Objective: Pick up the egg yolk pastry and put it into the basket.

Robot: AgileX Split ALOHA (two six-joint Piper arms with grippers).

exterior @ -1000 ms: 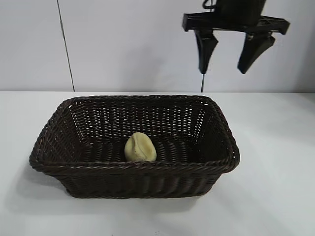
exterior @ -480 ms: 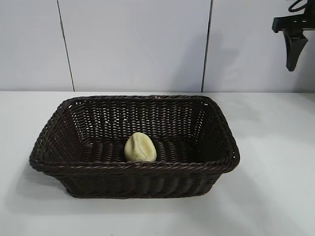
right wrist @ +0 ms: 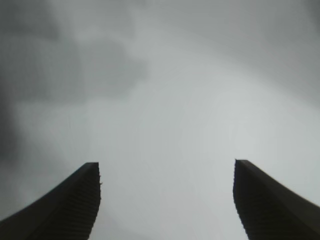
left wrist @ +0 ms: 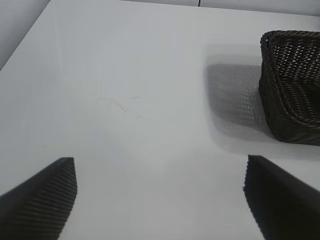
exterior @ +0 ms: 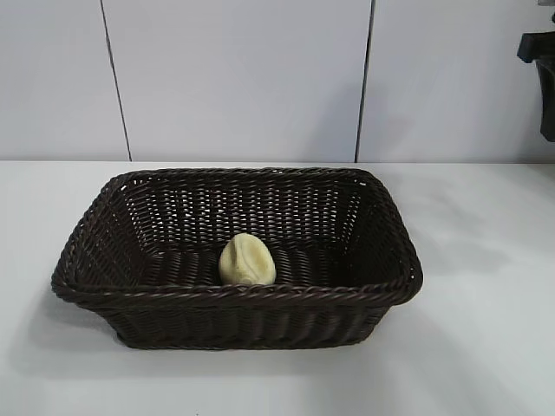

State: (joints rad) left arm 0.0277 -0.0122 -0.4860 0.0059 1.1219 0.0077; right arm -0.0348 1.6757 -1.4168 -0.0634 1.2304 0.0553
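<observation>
On the white table (exterior: pixel 486 286) the basket (exterior: pixel 236 308) is sitting roughly mid-scene, long side facing the exterior camera. Inside it, the egg yolk pastry (exterior: pixel 247 260) is lying on the woven floor, close against the near wall, a little left of the basket's centre, crease showing on its pale yellow surface. Nothing is touching the pastry.

Right gripper (right wrist: pixel 165 200) is hanging at the far right edge of the exterior view, high above the table and well apart from the basket; only a dark sliver of it (exterior: pixel 542 78) is showing there. Its wrist view is showing both dark fingers (right wrist: pixel 70 210) standing wide apart over blurred grey surface, with nothing between them, so the jaws are spread and empty.

Left gripper (left wrist: pixel 160 200) is hovering over bare table, out of the exterior view, with its two fingertips (left wrist: pixel 42 195) far apart and holding nothing. One corner of the basket (left wrist: pixel 292 85) is appearing in its wrist view, casting a shadow on the table, well clear of the fingers.
</observation>
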